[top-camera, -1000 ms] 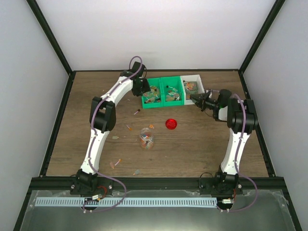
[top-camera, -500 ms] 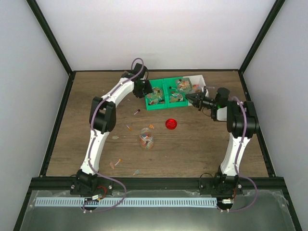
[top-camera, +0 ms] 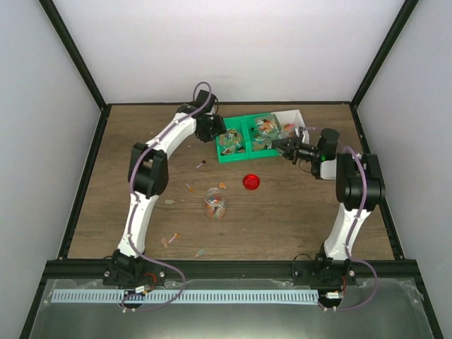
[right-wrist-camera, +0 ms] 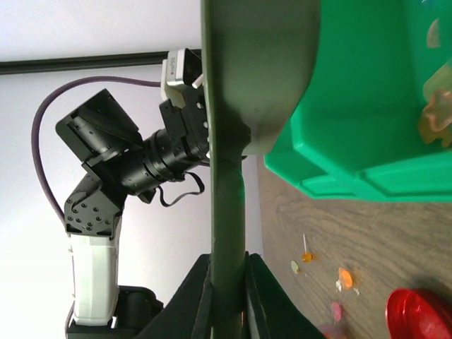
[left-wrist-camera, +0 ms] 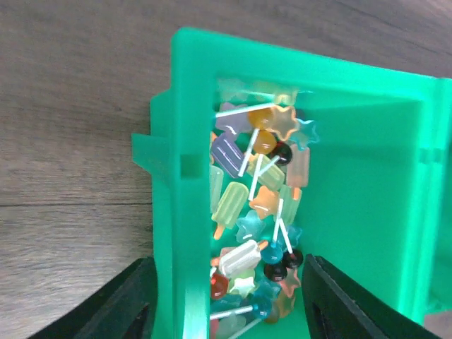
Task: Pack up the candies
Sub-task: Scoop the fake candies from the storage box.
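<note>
Green plastic bin [left-wrist-camera: 367,176] near the far edge of the desk [top-camera: 296,212] holds the candies [left-wrist-camera: 258,205], a heap of small popsicle and star shapes on white sticks, lying against one wall. The left gripper [left-wrist-camera: 229,282] straddles this wall, one finger outside and one inside, released. The right gripper [right-wrist-camera: 227,282] is clenched on the handle of the dark green scoop [right-wrist-camera: 254,70], at the bin's rim. Some candies lie loose near the jar [top-camera: 215,203] and the red lid [top-camera: 251,182], mid-desk.
</note>
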Robot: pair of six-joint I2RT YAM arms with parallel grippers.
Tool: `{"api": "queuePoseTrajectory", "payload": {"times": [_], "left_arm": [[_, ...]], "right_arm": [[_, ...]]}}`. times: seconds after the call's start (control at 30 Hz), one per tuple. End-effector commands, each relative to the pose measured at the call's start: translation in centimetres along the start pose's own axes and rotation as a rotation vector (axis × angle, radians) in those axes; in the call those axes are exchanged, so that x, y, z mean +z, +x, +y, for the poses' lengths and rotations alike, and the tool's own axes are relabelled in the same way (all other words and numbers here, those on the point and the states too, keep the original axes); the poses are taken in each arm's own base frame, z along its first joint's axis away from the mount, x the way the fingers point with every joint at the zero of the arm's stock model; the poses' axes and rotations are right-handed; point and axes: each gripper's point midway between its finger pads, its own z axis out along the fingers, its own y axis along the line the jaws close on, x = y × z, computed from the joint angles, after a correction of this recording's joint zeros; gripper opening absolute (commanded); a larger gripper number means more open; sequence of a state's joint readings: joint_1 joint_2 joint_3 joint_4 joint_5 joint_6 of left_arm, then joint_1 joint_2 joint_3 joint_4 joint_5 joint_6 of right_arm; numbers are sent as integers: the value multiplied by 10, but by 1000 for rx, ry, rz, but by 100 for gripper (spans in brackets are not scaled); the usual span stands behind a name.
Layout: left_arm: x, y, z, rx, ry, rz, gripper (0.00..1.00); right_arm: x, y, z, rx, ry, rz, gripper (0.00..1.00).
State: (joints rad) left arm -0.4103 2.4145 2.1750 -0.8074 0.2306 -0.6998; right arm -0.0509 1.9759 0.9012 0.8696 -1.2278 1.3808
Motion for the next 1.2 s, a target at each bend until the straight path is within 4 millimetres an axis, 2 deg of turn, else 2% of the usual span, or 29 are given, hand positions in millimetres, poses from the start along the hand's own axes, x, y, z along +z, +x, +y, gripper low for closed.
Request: {"api": "queuePoseTrajectory", "payload": {"times": [0.0,0.13,0.2,0.3,0.33,0.4,0.47,0.53,0.63,0.73,0.87,0.97,1.03,1.17], "left_arm": [[-52,-23,-15,44,27,-114,60],[-72,-26,-9,78,-5,-147,68],[-85,-21,-5,100,-17,-157,73],[-107,-7,5,135,-32,-183,75],[-109,3,16,140,-50,-177,75],[-125,14,25,151,-58,-201,75],[-147,26,29,170,-45,-230,79],[-160,42,42,186,-59,-242,82],[-172,75,69,179,-69,-250,79],[-174,114,98,147,-79,-228,70],[-163,172,127,84,-46,-137,56],[-154,212,125,-11,82,-45,44],[-147,234,122,-92,175,11,43],[-138,257,122,-152,216,71,42]], "right_arm": [[-3,19,20,-60,-6,55,1],[3,42,23,-58,23,122,1],[6,54,27,-72,46,143,1],[11,71,37,-101,73,165,1],[11,78,37,-99,73,174,1],[11,91,40,-101,68,192,1],[10,102,44,-104,60,205,1],[8,112,48,-104,52,220,1],[3,123,51,-102,50,235,1],[0,129,56,-107,52,252,1],[-2,135,64,-107,36,280,1],[-3,136,71,-116,27,292,1],[-4,137,79,-140,20,288,1],[-7,141,84,-153,21,276,1]]}}
